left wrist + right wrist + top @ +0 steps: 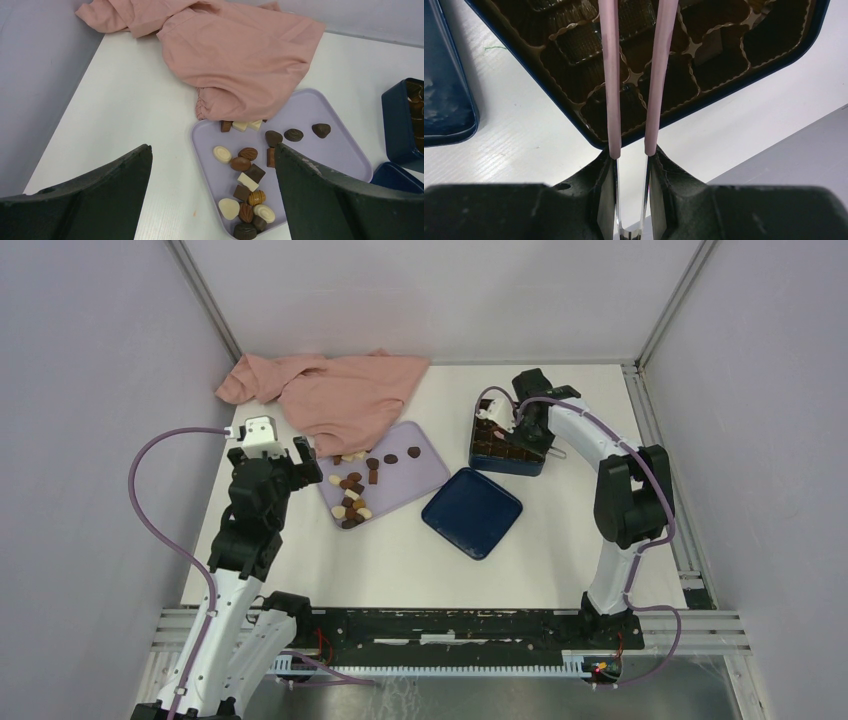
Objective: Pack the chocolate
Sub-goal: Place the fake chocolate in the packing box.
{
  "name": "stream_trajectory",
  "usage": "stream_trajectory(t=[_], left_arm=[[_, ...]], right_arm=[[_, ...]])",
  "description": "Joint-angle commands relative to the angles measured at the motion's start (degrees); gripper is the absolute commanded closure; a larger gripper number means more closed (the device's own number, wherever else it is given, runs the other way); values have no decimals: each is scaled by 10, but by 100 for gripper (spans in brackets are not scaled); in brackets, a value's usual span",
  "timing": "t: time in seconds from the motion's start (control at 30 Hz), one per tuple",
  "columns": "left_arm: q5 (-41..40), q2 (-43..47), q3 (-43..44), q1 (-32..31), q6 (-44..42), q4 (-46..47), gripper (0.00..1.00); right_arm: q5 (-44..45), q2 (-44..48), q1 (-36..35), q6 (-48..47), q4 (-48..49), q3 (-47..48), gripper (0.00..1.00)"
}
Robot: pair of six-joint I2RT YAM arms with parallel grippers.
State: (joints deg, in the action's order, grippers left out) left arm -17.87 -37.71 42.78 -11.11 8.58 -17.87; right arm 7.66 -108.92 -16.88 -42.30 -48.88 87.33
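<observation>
Several chocolate pieces (350,495), dark, light brown and cream, lie on the lilac tray (425,468); in the left wrist view the pieces (247,180) cluster at the near left part of the tray (330,155). My left gripper (290,462) is open and empty, hovering left of the tray's edge (212,150). My right gripper (508,418) is shut on pink-tipped metal tongs (611,75) that reach over the dark blue box (507,452) and its brown grid insert (674,82). The tong tips run out of view.
The box's dark blue lid (472,512) lies between tray and box, and shows in the right wrist view (444,100). A pink cloth (330,390) is heaped at the back left, overlapping the tray's far edge (235,55). Grey walls enclose the table.
</observation>
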Motion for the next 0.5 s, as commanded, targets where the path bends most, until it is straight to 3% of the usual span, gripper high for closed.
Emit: stream_trajectory(t=[0.0,0.47], left_arm=[[3,7,5,0,-32,17,4],[2,7,6,0,-32,17,4]], right_arm=[[17,3,-1,-3,-2,13,69],[18,7,-1,-1,0,13,64]])
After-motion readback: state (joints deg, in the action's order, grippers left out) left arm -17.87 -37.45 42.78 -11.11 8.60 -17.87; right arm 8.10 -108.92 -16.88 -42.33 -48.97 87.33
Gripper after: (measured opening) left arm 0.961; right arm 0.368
